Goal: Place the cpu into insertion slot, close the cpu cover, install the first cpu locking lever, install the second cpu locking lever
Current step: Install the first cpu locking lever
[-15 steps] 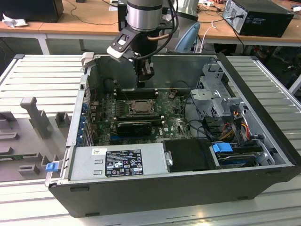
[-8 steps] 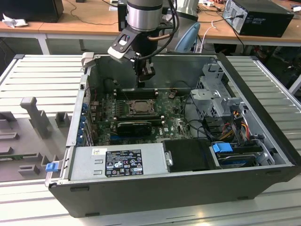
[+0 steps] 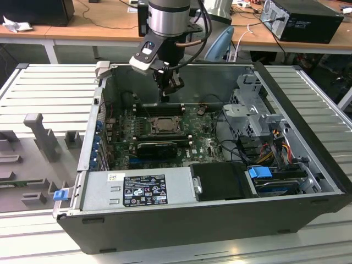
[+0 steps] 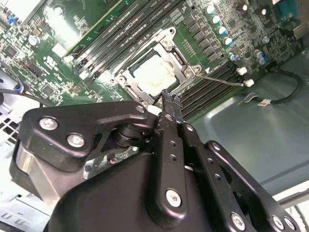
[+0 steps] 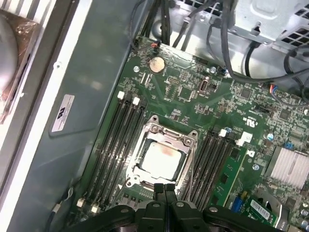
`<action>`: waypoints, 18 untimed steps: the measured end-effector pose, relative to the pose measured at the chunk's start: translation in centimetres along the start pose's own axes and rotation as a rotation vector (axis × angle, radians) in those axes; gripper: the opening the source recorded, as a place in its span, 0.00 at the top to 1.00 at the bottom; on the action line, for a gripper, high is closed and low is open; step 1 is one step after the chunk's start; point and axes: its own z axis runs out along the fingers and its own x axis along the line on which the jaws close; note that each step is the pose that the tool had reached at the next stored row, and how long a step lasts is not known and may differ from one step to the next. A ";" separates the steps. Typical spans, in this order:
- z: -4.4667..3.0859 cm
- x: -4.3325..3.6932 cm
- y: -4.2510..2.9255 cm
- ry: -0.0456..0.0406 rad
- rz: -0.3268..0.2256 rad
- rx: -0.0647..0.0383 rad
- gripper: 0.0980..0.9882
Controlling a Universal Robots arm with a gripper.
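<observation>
"Where is the cpu (image 5: 161, 159)?"

"Seated in the insertion slot (image 5: 135, 174) on the green board (image 5: 193, 96). The cpu cover (image 5: 166, 131) lies flat over it, and the chip shows through its window."

"And your gripper (image 5: 164, 187)?"

"My fingers (image 4: 166, 121) are pressed together with nothing between them. In both wrist views the tips sit right at the slot's edge. They don't touch it."
</observation>
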 end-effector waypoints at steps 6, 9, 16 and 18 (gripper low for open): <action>0.00 0.00 -0.01 -0.0001 -0.067 0.001 0.99; 0.01 0.00 -0.01 -0.0001 -0.098 0.002 0.99; 0.01 0.00 0.00 -0.0002 -0.260 0.006 0.99; 0.02 0.00 0.01 -0.0002 -0.288 0.006 0.99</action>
